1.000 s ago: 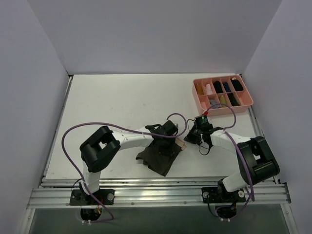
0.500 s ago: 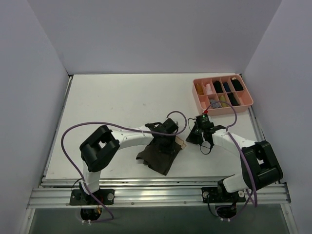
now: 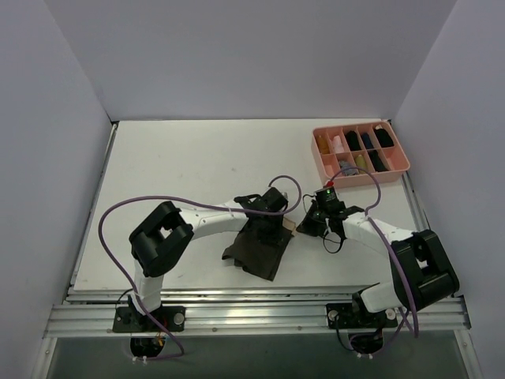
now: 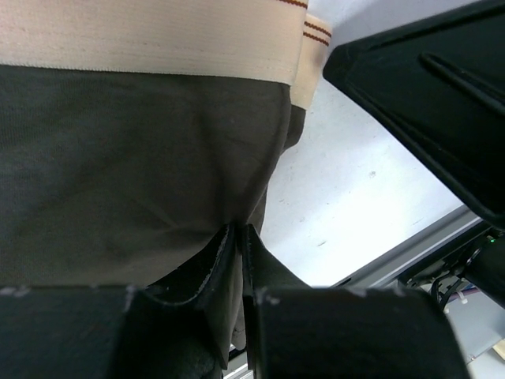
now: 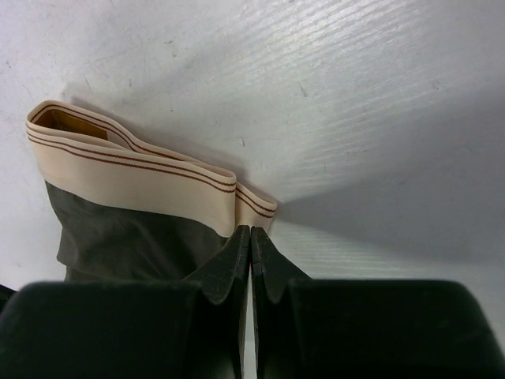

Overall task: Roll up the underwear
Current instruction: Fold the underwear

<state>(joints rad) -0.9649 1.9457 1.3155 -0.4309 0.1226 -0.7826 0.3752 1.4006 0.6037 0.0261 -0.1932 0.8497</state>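
The underwear (image 3: pixel 254 251) lies on the counter (image 3: pixel 181 166) close to its near edge, about midway along, well apart from the pink tray (image 3: pixel 319 162) in the far right corner. It is partly folded, with the tan waistband (image 5: pixel 134 185) doubled over at the end nearer the right edge.

The left gripper (image 4: pixel 239 241) has its fingers pressed together on a pinch of the olive cloth below the band. The right gripper (image 5: pixel 246 235) is likewise closed, its tips meeting at the corner of the waistband, and it seems to have that corner nipped between them.

The garment looks light, thin and limp. It will likely sag, crease and slide across the smooth counter rather than keep a shape, and nothing about it is fragile. The elastic band is the firmest part and probably the best place to hold, since the knit below it stretches. A small pinch can slip out, so a deeper bite through both layers would be safer for rolling.
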